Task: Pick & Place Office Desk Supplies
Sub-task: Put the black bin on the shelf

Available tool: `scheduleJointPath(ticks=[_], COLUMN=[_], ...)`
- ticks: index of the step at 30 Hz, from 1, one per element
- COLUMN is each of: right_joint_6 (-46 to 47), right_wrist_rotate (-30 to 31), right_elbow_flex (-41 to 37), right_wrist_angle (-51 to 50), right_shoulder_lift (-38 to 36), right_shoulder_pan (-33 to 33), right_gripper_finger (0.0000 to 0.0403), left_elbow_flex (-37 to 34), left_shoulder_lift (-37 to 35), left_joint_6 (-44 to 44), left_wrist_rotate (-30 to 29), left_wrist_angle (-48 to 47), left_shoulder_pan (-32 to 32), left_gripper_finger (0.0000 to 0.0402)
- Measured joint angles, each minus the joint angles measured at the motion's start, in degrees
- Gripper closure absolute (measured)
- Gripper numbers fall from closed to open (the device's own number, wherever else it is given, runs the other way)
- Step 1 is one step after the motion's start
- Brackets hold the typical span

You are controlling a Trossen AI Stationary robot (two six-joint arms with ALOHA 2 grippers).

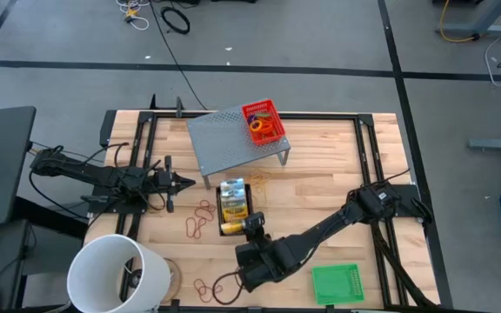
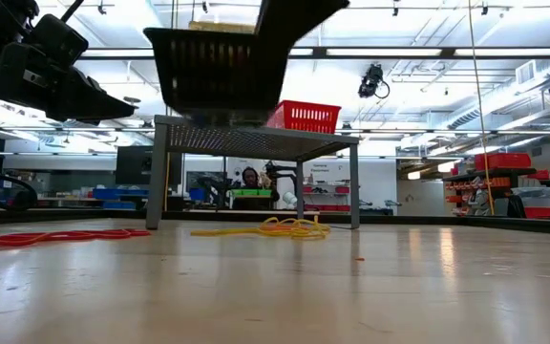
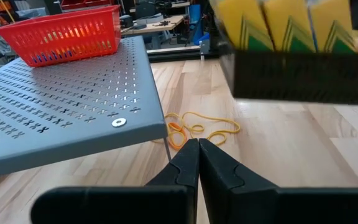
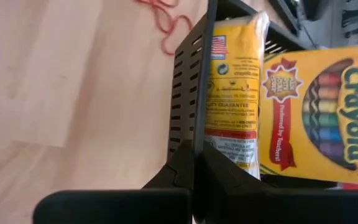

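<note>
Perforated matt metal riser (image 1: 233,139) – smooth wooden table (image 1: 337,174) (pale planks).

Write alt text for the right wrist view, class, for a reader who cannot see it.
The right gripper is shut on the wall of the black mesh tray, which holds yellow crayon boxes; one faces the camera, another shows its side. Beyond the tray lies pale wooden table with red rubber bands on it.
</note>
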Motion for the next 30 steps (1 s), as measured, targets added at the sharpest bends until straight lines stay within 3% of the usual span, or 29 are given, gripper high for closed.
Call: scheduleJointPath(ticks=[12,30], right_joint_6=[-8.6,-21.1], right_wrist_rotate=[0.0,-7.9], right_elbow_flex=[13.4,12.9], right_wrist_angle=[-11.0,-9.6], right_shoulder_lift=[-0.1,-1.7], right_shoulder_pan=[-5.0,-19.7], right_gripper_finger=[0.0397,0.0397], left_elbow_flex=[0.0,0.0], left_shoulder_lift=[0.0,0.0], left_joint_6=[-0.1,-0.1], left_wrist_rotate=[0.0,0.0], left_wrist_angle=[0.0,0.1], left_shoulder_pan=[0.0,0.0], left_gripper_finger=[0.0387,0.0387])
